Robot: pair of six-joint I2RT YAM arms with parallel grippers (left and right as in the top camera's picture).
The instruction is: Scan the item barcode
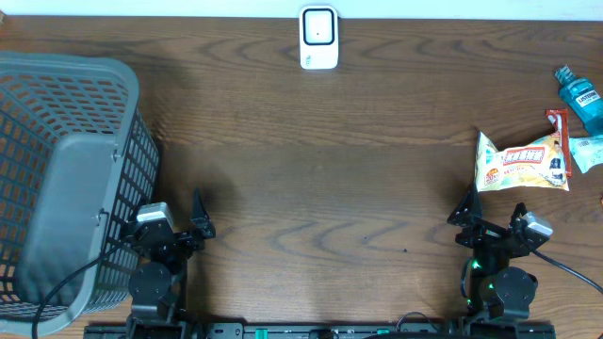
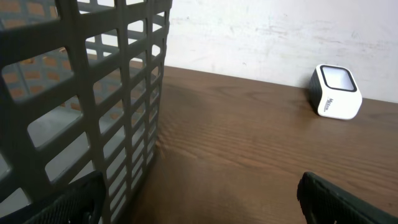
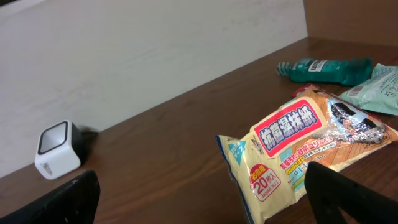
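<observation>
Overhead view: you see the left gripper (image 1: 171, 226) and right gripper (image 1: 492, 218) spread wide, holding nothing. The yellow packet (image 1: 524, 162) lies just beyond the right gripper, well apart from the scanner (image 1: 318, 38) at the far edge.

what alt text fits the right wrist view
A yellow packet lies on the brown wooden table just ahead of the open right pincer, a red-edged foil packet beside it. Behind them a teal bottle lies on its side next to a pale green packet; a small white scanner stands far left by the white wall.
</observation>
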